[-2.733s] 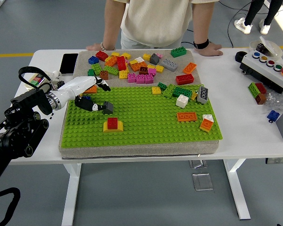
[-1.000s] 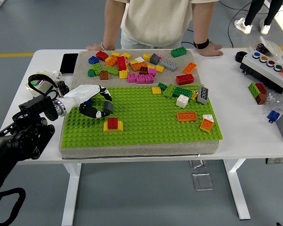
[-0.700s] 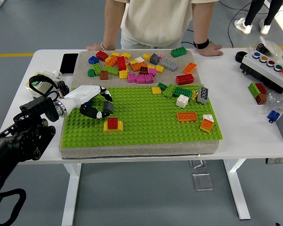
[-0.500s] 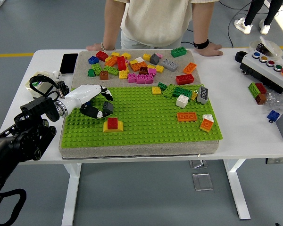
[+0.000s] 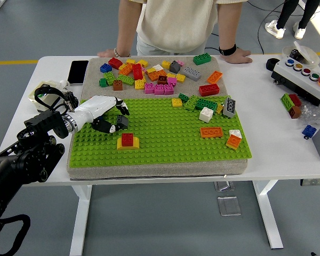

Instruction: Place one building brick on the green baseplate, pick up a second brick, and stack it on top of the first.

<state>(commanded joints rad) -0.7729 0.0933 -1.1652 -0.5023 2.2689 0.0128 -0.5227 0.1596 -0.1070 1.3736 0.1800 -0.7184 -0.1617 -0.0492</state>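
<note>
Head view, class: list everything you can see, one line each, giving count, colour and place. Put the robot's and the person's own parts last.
Green baseplate: one, green, on a grey pad at the table's middle.
Yellow brick with a red brick on top: one stack, baseplate's near left.
Dark grey brick: one, on the baseplate by the left hand's fingers.
Orange bricks: two, baseplate's right.
White bricks: two, baseplate's right.
Loose brick pile: many, mixed colours, on the pad behind the baseplate.
Phone: one, black, far left of the table.
Button box: one, white with coloured buttons, far right.
Left hand: one, white and black, over the baseplate's left.
Person's hands: two, resting on the table's far edge.
</note>
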